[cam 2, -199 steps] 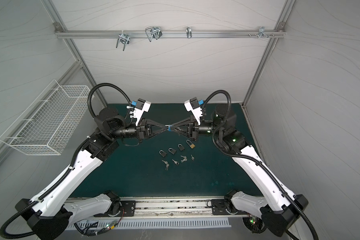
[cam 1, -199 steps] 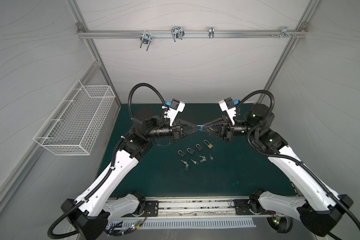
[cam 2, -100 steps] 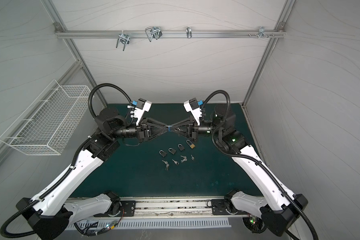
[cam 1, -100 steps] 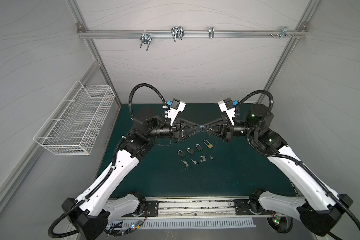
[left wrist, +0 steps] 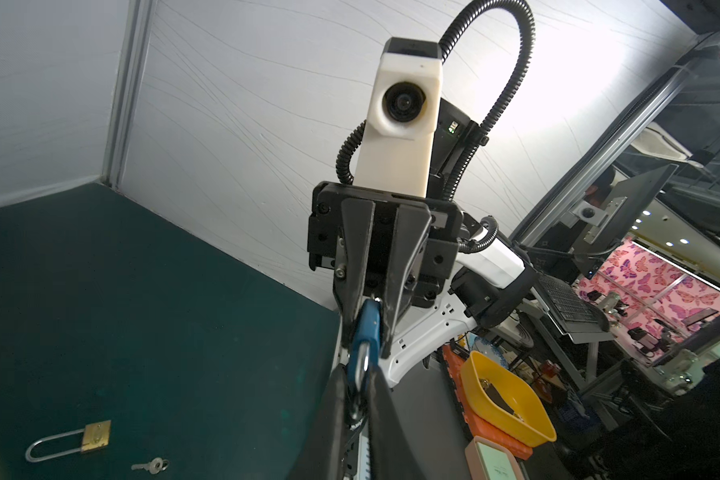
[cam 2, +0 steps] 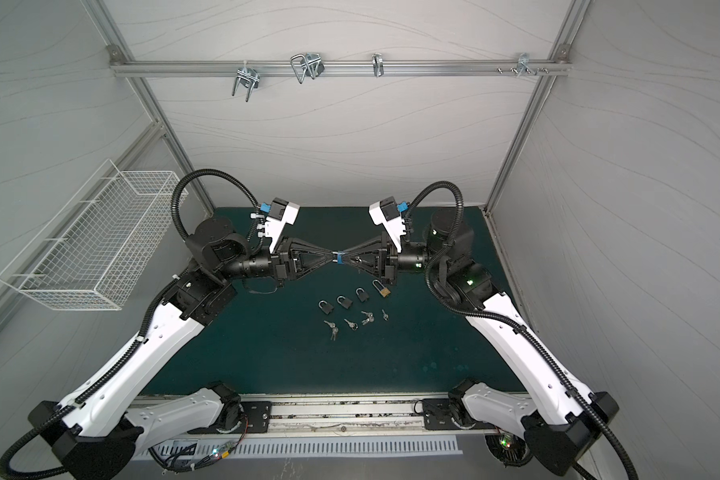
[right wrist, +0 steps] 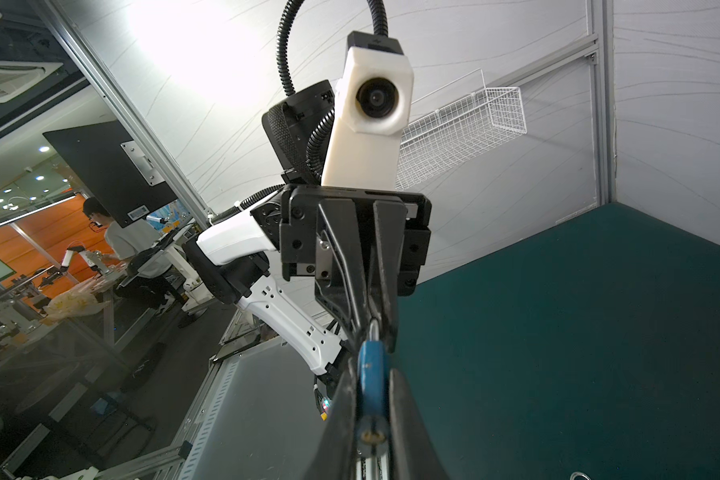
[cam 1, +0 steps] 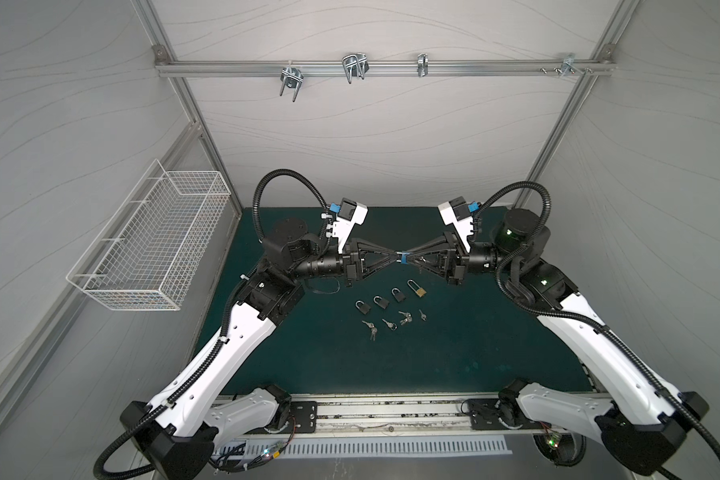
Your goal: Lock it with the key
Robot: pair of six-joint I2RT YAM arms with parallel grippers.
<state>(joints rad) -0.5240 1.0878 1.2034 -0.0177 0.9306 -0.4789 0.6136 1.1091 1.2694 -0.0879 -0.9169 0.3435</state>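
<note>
1. Up over the middle of the green mat (cam 1: 474,353), the two arms meet tip to tip.
2. Between the tips sits a small blue padlock (cam 1: 400,257). It is up in the air and does not touch the mat.
3. The left gripper (cam 1: 393,258) has its jaws pinched tight on the silver loop of the blue padlock. The left wrist view shows the loop going in between its two fingers (left wrist: 332,401).
4. The right gripper (cam 1: 411,255) has its jaws squeezed on the blue body of the same lock. In the right wrist view the body fills the thin gap between its fingers (right wrist: 335,419).
5. I cannot tell if a key is in the blue padlock.
6. Down on the mat, near the grippers, four more locks lie in a slanted row. Three are black padlocks (cam 1: 380,302). At the right end is one brass padlock (cam 1: 417,290) with a long loop.
7. Just beside that row, on the side nearer the arm bases, small keys (cam 1: 389,324) lie flat on the mat in a row of their own. They are apart from the locks.
8. A white wire basket (cam 1: 150,245) hangs on the left wall, well apart from the locks.
</note>
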